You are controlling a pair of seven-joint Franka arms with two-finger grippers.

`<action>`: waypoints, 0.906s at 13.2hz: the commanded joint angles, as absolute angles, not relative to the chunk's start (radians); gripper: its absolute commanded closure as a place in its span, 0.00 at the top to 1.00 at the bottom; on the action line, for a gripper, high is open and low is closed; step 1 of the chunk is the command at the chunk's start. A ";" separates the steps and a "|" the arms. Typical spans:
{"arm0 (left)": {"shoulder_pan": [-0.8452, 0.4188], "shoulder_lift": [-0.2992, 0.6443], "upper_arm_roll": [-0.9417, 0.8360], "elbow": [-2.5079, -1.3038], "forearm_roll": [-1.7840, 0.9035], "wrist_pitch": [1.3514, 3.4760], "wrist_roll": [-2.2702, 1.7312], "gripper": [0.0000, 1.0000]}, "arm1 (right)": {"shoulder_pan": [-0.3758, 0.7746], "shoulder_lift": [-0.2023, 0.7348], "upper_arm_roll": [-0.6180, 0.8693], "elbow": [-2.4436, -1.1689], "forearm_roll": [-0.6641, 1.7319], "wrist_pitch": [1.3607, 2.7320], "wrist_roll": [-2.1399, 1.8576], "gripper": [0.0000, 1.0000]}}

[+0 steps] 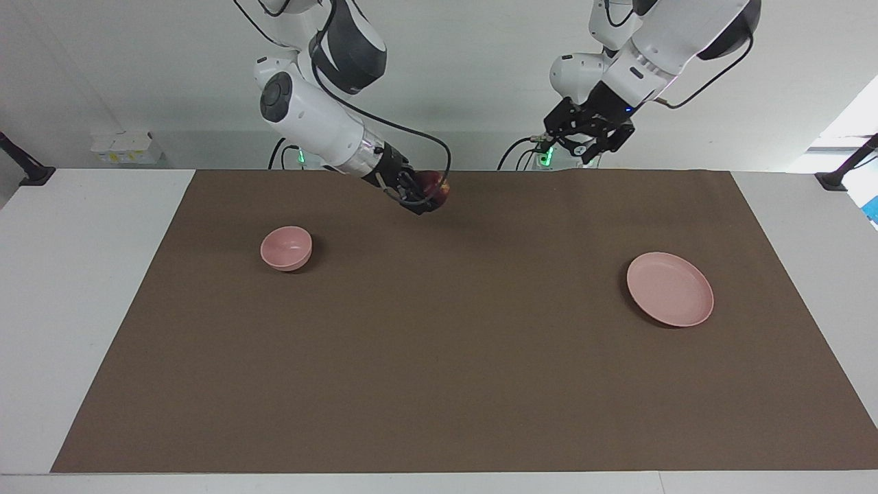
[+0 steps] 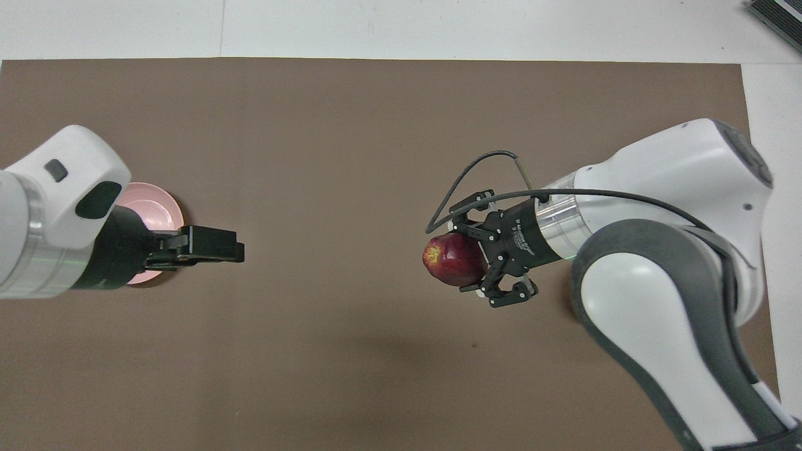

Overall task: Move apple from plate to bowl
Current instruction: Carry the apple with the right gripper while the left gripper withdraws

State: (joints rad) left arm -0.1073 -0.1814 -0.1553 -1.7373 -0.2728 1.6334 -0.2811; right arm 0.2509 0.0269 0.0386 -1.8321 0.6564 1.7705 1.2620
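Across the facing view, a dark brown rectangular mat (image 1: 439, 384) covers most of the white table (image 1: 75, 274), leaving white strips at both ends. At about twelve o'clock from the mat's middle, the right gripper (image 1: 424, 195) hangs over the mat's edge nearest the robots, clamped on the small dark red apple (image 1: 435, 186) with a yellowish patch, which is held in the air. At roughly eight o'clock from it, well apart, the small deep pale pink bowl (image 1: 286, 248) stands on the mat toward the right arm's end. The flat round pale pink plate (image 1: 669, 289) with a low rim lies bare toward the left arm's end, near that short edge of the mat. The left gripper (image 1: 586, 140) is raised high above the table's edge nearest the robots, its fingers spread and holding nothing. Wide bare mat lies between bowl and plate and all along the edge farthest from the robots.

Seen in the overhead view, the right gripper (image 2: 467, 266) grips the apple (image 2: 452, 258) around its sides, over bare mat (image 2: 351, 113). The left gripper (image 2: 213, 244) points toward three o'clock with the plate (image 2: 156, 210) partly hidden beneath its wrist. The bowl is hidden under the right arm. Between the two grippers the mat is bare.
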 commanded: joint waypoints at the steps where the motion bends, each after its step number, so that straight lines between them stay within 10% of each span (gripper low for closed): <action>1: -0.060 -0.167 -0.166 -1.709 -0.077 1.614 -0.229 1.00 | 0.195 -0.029 0.046 -1.827 0.550 1.668 1.075 0.00; 12: 0.075 -0.133 -0.161 -1.755 -0.006 1.637 0.063 1.00 | 0.203 -0.116 0.058 -1.880 0.101 1.684 0.243 0.00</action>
